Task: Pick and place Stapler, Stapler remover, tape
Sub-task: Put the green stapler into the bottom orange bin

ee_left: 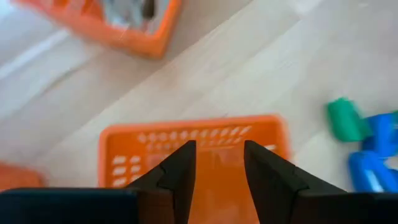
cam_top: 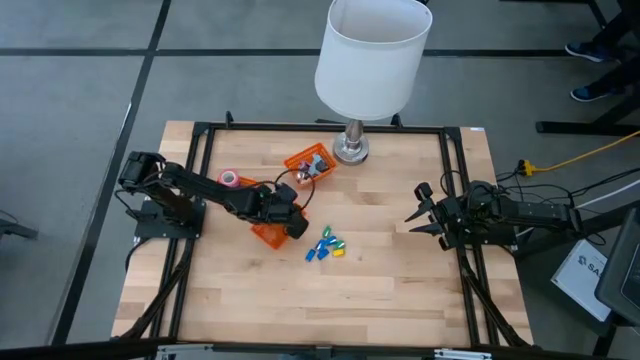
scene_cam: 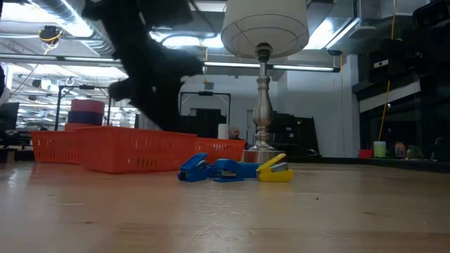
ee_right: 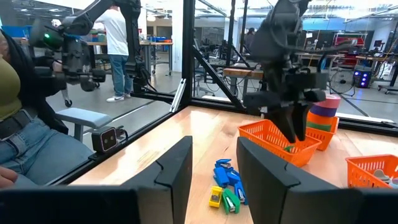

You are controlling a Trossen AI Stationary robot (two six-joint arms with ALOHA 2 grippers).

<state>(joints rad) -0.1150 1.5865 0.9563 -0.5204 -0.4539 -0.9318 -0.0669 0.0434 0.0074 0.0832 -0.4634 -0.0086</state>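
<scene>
The left gripper (cam_top: 293,222) hangs over the near orange basket (cam_top: 268,234) just left of the table's centre. In the left wrist view its 2 dark fingers (ee_left: 180,171) stand apart with only the basket's floor between them, so nothing is held. From above, the arm covers most of this basket and its contents cannot be made out; the right wrist view shows a small green thing inside, too small to name.

A second orange basket (cam_top: 309,162) sits at about 1 o'clock from the first, toward the lamp base (cam_top: 350,150). Something dark and grey lies in it, but it is too blurred to name as stapler or stapler remover. The white lampshade (cam_top: 372,52) blocks part of the far table edge.

The tape (cam_top: 229,178) lies at about 10 o'clock from the left gripper: a pink roll from above, and in the low view a stack of red and purple rolls (scene_cam: 87,112), partly behind a basket wall.

A cluster of small blue, green and yellow pieces (cam_top: 327,247) lies on the wood at about 4 o'clock from the near basket, apart from it.

The right gripper (cam_top: 420,215) waits at the table's right edge, fingers spread, empty.

A person (ee_right: 118,43) stands in the room beyond.
</scene>
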